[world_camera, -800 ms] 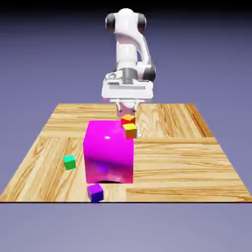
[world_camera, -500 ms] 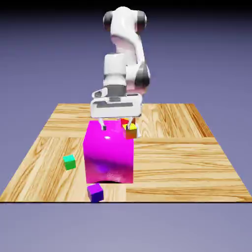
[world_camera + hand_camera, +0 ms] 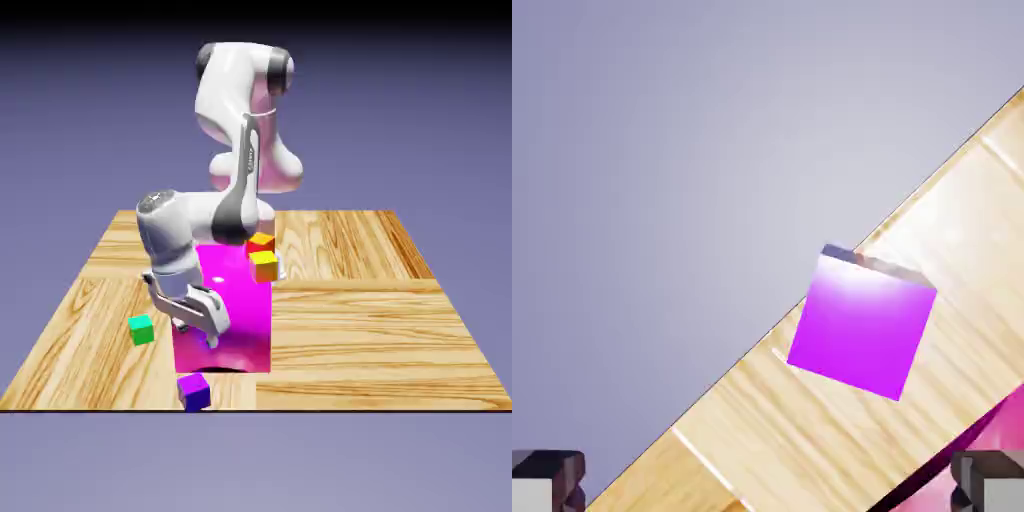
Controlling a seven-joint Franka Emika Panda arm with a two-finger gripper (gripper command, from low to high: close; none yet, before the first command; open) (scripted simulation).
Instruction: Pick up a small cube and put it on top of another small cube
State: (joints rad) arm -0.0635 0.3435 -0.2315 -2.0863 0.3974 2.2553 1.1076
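Fingers point(image 3: 980, 480) of the hand point(image 3: 195, 335) stand wide apart, holding nothing, above the small purple cube point(image 3: 194, 392). That cube sits at the counter's point(image 3: 380, 345) near edge.

Arm point(image 3: 235, 150) has travelled from the upper middle of the exterior view toward its lower left. Hand point(image 3: 188, 298) has left its position over the back part of the big magenta cube point(image 3: 240, 315); it now stands lower in the frame, left of centre, before that cube's left side and above the small purple cube point(image 3: 194, 392). Hand was level; it is now tilted, its fingers point(image 3: 212, 338) lower in the frame. Magenta cube's upper left portion, previously exposed, is now hidden behind the arm.
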